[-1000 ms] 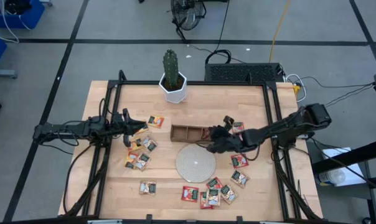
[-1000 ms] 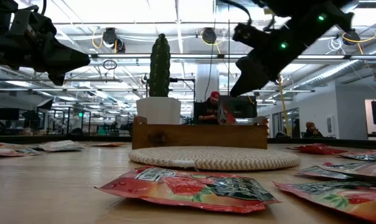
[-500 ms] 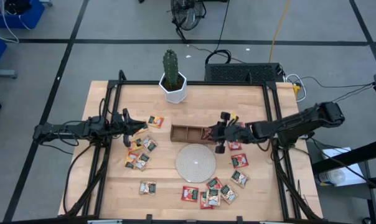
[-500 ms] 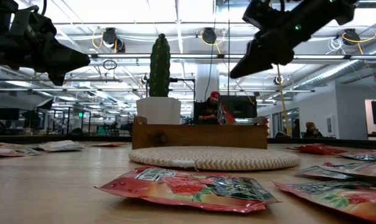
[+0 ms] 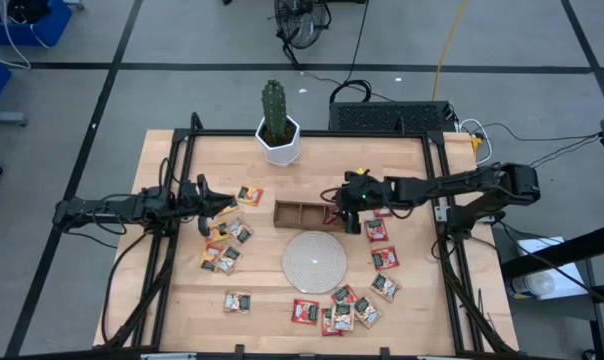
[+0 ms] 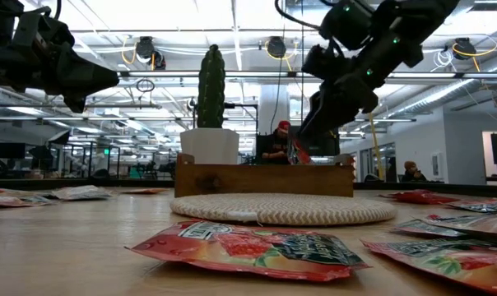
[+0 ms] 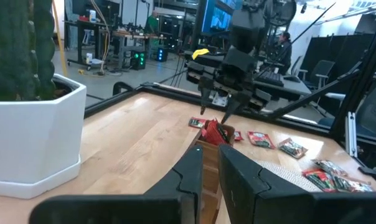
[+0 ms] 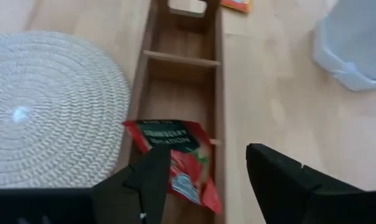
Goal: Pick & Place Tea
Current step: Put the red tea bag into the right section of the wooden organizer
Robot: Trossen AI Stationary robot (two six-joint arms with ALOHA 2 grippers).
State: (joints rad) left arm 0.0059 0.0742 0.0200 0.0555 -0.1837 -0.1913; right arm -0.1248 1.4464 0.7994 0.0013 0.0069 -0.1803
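Tea sachet (image 8: 178, 163), red, lies tilted in the wooden tray's (image 8: 214, 93) end compartment, directly below the right gripper (image 8: 205, 177), whose fingers stand apart, empty.

counter (image 5: 312, 150): pale smooth wood | tray (image 8: 182, 81): brown matt wood | disc (image 8: 45, 106): rough woven fibre | red tea sachet (image 8: 175, 165): glossy foil

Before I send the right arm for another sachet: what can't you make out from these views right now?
- Red tea sachet in the brown wooden tray: in the right wrist view the right gripper hides part of its left side.
- High view: that arm covers this tray end.
- Low view: the tray's front wall hides the compartments.
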